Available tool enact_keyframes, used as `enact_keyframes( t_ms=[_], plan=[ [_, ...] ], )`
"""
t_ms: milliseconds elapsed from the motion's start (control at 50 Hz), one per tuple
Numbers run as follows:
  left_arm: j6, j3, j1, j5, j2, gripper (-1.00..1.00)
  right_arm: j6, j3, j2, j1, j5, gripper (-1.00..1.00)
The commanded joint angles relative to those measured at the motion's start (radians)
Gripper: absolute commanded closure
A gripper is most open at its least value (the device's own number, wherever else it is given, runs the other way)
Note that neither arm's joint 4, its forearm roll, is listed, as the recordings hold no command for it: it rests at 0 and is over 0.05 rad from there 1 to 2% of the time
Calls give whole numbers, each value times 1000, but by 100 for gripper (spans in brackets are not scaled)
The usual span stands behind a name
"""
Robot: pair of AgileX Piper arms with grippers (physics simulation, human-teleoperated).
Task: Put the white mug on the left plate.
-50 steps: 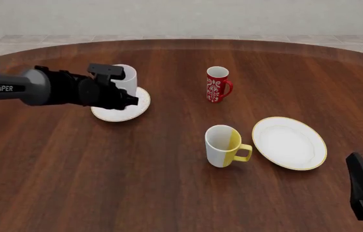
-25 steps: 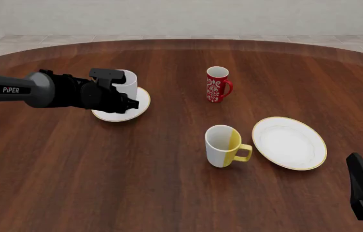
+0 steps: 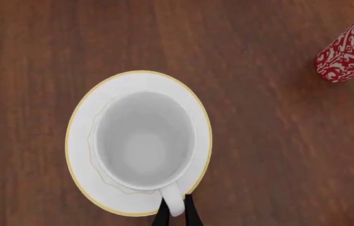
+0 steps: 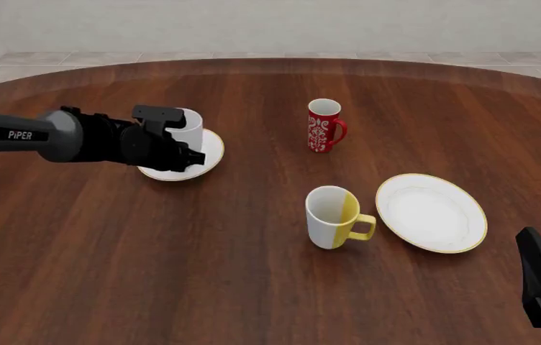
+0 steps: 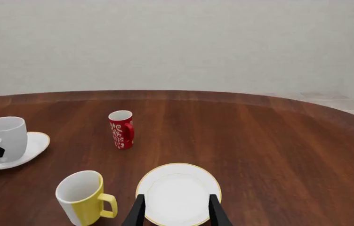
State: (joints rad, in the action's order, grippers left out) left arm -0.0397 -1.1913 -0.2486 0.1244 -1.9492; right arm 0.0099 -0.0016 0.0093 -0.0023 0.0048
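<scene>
From my station I see a plain white mug (image 4: 190, 123) sitting on a white plate (image 4: 206, 153) edged with a thin yellow-orange rim, over dark reddish-brown wood-grain tabletop (image 4: 155, 259). Toward the tabletop's far edge there is a red mug (image 4: 324, 126) covered in white swirling patterns, and near the middle a mug (image 4: 334, 216) that is half white, half yellow with a yellow handle. A larger plate (image 4: 432, 213) near the right edge is white with the same yellow-orange rim, and both arms I run are black, the left arm (image 4: 49, 134) with white "PiPER" lettering.
</scene>
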Motion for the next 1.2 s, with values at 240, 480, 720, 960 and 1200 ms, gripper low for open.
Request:
enact_keyframes(
  t_ms=[240, 480, 720, 960, 1200],
  plan=[
    [-3, -8, 5, -2, -18, 100, -1, 1, -4, 1, 4, -100],
    [-37, -25, -10, 14, -51, 100, -2, 0, 1, 0, -1, -100],
    [-8, -21, 8, 9, -39, -100, -2, 1, 0, 0, 0, -100],
    [0, -13, 10, 3, -30, -100, -3, 1, -1, 0, 2, -100],
    [9, 6, 12, 1, -5, -100, -2, -1, -4, 0, 1, -100]
  ],
)
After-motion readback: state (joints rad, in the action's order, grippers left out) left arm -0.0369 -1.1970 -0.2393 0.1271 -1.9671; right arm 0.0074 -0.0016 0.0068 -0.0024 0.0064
